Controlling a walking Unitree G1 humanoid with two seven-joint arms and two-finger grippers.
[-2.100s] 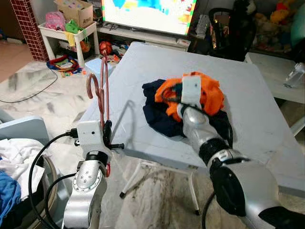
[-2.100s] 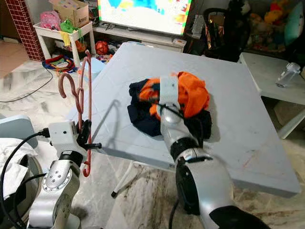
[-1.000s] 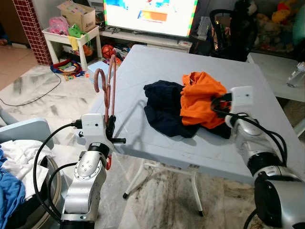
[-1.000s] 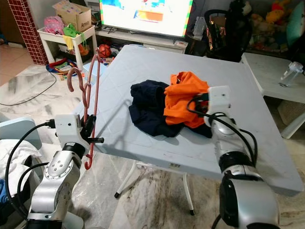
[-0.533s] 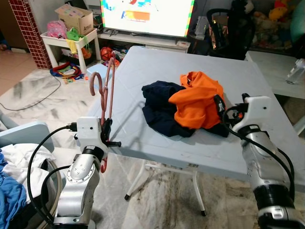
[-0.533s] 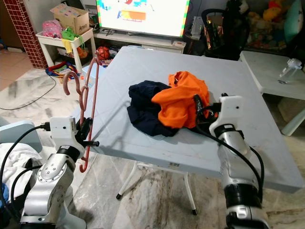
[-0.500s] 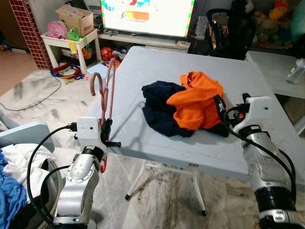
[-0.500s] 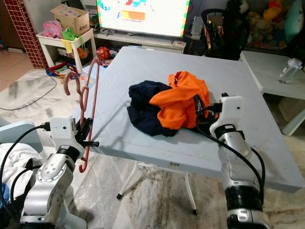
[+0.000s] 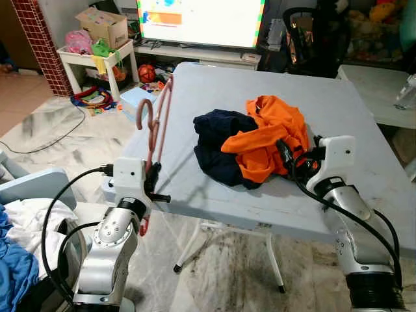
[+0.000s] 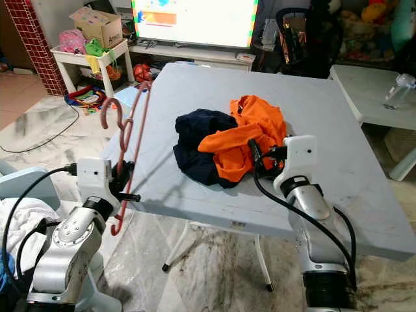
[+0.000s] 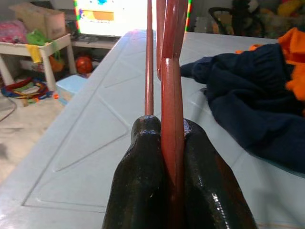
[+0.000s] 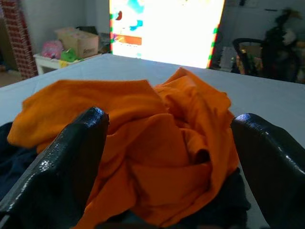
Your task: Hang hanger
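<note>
A: Left tool (image 11: 172, 157), at the near left corner of the pale blue bench (image 9: 208, 97): fingers (image 11: 143, 162) pinched tight on the dark red hanger (image 9: 156, 127), held upright with hook (image 9: 144, 110) at the top, just off the bench's left edge

B: And the right tool (image 12: 167, 157)?

A: Spread wide, fingers (image 12: 71, 157) parted to either side of the orange garment (image 9: 270, 133), gripping nothing; poised low over the bench at the near right side of the clothes pile

B: Pile itself?

A: Orange garment crumpled atop a dark navy garment (image 9: 218, 146), both lying mid-bench, touching and partly overlapped; navy piece spilling toward the left, orange bunched to the right

B: Hanger touching the clothes?

A: Apart from them, with bare bench surface between; lower end of the hanger (image 10: 116, 224) curling below the left tool, past the bench edge

B: Surroundings?

A: Bright television screen (image 9: 201, 16) beyond the far end of the bench; small white shelf (image 9: 97, 55) with a cardboard box (image 9: 103, 23) at far left; toys (image 9: 91, 97) scattered on marbled floor (image 9: 58, 130); black chair (image 9: 312, 32) at far right; second white table (image 10: 370, 84) with a clear bottle (image 10: 398, 88) to the right; laundry, white and blue (image 9: 19, 240), in a basket at near left
</note>
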